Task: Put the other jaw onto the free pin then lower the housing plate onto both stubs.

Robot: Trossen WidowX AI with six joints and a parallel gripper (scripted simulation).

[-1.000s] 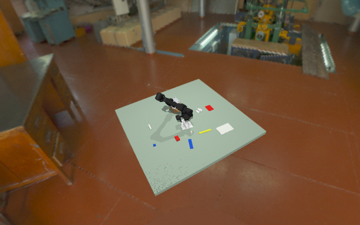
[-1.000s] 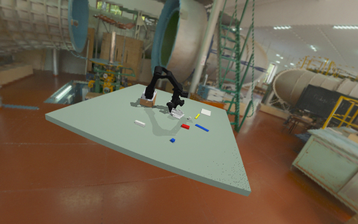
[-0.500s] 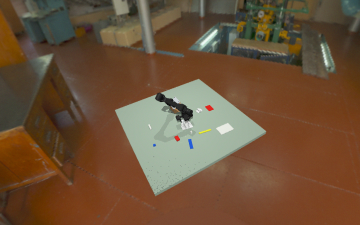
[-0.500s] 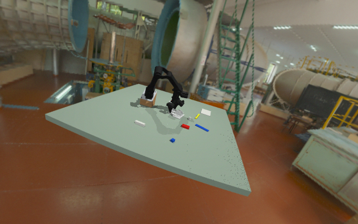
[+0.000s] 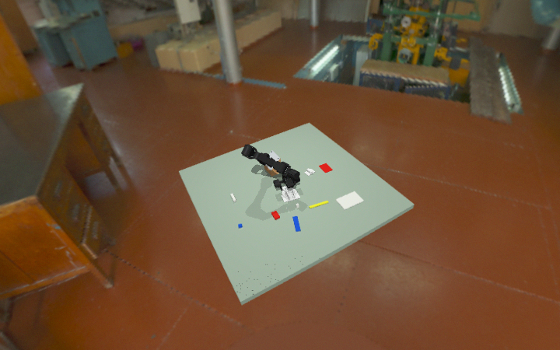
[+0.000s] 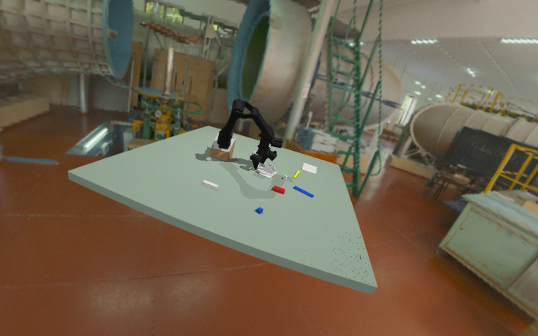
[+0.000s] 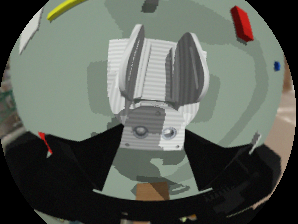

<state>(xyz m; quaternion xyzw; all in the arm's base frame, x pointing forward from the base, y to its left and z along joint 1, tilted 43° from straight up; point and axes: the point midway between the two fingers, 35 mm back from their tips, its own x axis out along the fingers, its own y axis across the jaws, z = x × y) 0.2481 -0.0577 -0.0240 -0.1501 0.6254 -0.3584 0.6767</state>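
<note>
My gripper (image 7: 153, 129) is shut on the sides of the light grey housing plate (image 7: 154, 143). The plate has two round holes with stubs or pin tops showing in them, and it sits over the rear end of the ribbed white base (image 5: 295, 199) (image 6: 270, 175) (image 7: 113, 54). Both jaws stand side by side on the base: the left jaw (image 7: 133, 67) and the right jaw (image 7: 194, 70) are apart at their far ends. The meeting gear teeth are mostly hidden under the plate. I cannot tell whether the plate touches the base or is quite level.
A red block (image 5: 275, 215) (image 6: 279, 190) (image 7: 242, 24), a blue bar (image 5: 296, 223) (image 6: 303, 191), a yellow rod (image 5: 318, 204) (image 6: 297, 174) and a small white bit (image 5: 297, 205) lie beyond the base. A white card (image 5: 349, 200), a red square (image 5: 325, 167) and a white part (image 5: 309, 171) lie to one side.
</note>
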